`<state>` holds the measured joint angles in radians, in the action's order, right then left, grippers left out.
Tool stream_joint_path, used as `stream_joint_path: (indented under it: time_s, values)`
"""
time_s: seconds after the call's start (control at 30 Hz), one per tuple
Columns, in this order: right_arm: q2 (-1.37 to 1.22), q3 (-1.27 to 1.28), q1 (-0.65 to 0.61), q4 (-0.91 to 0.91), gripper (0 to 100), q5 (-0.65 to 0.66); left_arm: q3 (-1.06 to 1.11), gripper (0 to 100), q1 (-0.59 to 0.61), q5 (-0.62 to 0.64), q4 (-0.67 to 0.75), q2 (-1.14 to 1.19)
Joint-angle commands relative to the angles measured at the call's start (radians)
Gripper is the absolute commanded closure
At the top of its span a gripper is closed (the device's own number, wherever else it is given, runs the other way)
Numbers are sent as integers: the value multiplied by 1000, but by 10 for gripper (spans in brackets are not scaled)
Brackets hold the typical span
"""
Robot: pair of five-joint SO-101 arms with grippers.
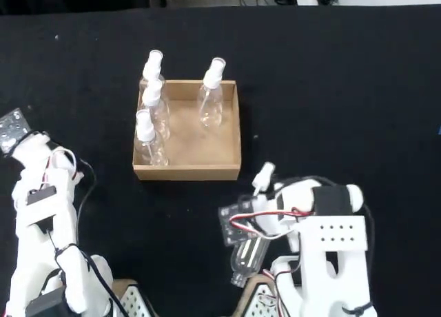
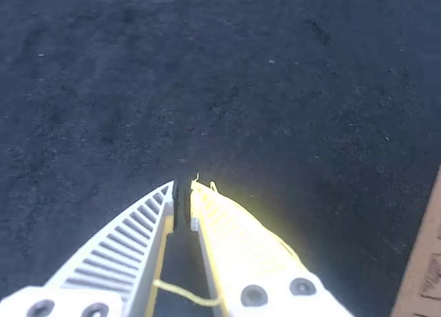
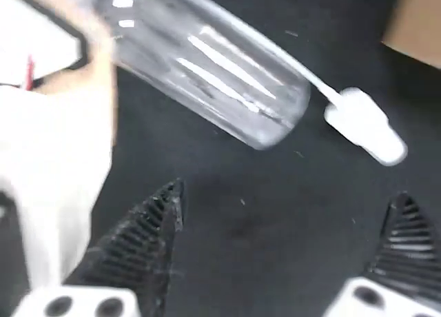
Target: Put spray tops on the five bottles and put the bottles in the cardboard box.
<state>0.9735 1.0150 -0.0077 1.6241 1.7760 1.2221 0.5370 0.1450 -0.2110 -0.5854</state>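
Spread wide and empty, right gripper (image 3: 289,191) hovers over the last uncapped bottle (image 3: 207,62); next, grasp it for its spray top. Left gripper (image 2: 183,190) is closed, empty.

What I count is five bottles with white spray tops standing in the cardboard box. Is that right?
Not quite: four bottles stand in the box, each with a white spray top. The fifth bottle lies on the table in front of the box, as the high view shows.
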Motion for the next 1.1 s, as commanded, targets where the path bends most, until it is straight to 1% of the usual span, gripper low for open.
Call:
stream_joint_path:
  time_s: [0.0, 0.07, 0.2, 0.37, 0.47, 0.53, 0.8, 0.97, 1.0, 1.07]
  values:
    - [-8, 70, -5, -103, 596, 26, -13, 967, 31, 11, 17, -35]
    - [-8, 107, -48, -126, 596, 26, -13, 967, 30, 11, 17, -35]
    - [-8, 114, -141, -110, 597, 14, -13, 967, 30, 11, 17, -35]
    - [-13, 134, -288, -103, 599, -55, -13, 967, 30, 11, 17, -35]
    - [-10, 170, -348, -106, 599, -69, -12, 967, 30, 11, 17, -35]
    - [-10, 193, -367, -120, 599, -69, -12, 967, 30, 11, 17, -35]
    - [-15, 340, -368, -267, 600, -66, -10, 967, 30, 11, 17, -35]
    - [-15, 361, -371, -279, 606, -66, -10, 967, 30, 11, 17, -35]
    - [-15, 361, -371, -276, 628, -66, -10, 967, 30, 11, 17, -35]
    - [-15, 361, -371, -275, 714, -71, -10, 967, 30, 11, 17, -35]
